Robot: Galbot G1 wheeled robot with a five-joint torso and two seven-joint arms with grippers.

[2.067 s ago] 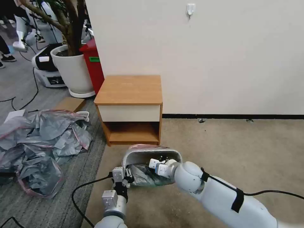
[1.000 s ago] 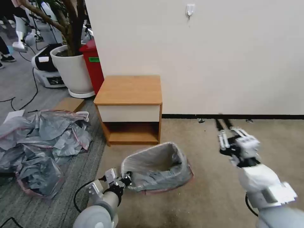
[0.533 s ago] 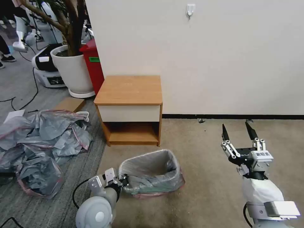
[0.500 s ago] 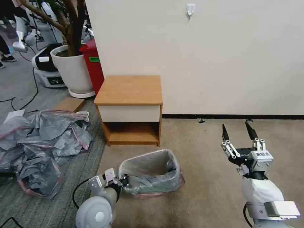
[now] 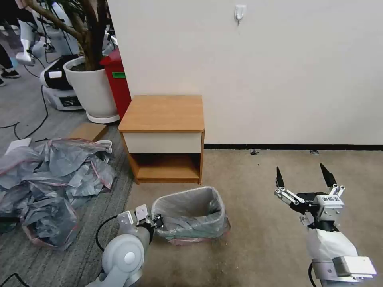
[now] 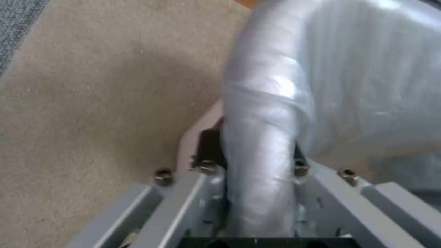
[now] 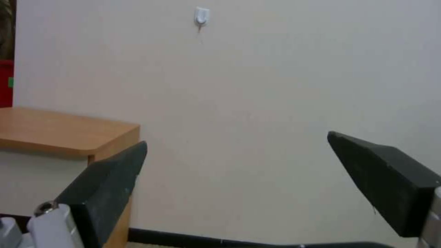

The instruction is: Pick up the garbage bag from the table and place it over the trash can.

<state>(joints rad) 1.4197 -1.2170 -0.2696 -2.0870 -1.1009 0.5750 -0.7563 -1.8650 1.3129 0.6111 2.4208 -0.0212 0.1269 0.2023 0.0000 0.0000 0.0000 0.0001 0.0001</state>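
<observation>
Fingers of left gripper (image 5: pixel 156 220) clamp garbage bag (image 5: pixel 187 223) over trash can (image 5: pixel 185 203) rim.

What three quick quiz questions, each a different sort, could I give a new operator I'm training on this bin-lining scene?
1. True or false: the garbage bag lies on the table.
2. Which claw grips the trash can rim: A left, B right?
3. Fill in: the right claw is ___ and holds nothing.

Key: 1 false, the bag lines the trash can on the floor. 2 A, the left claw clamps the bag-covered rim. 3 open.
</observation>
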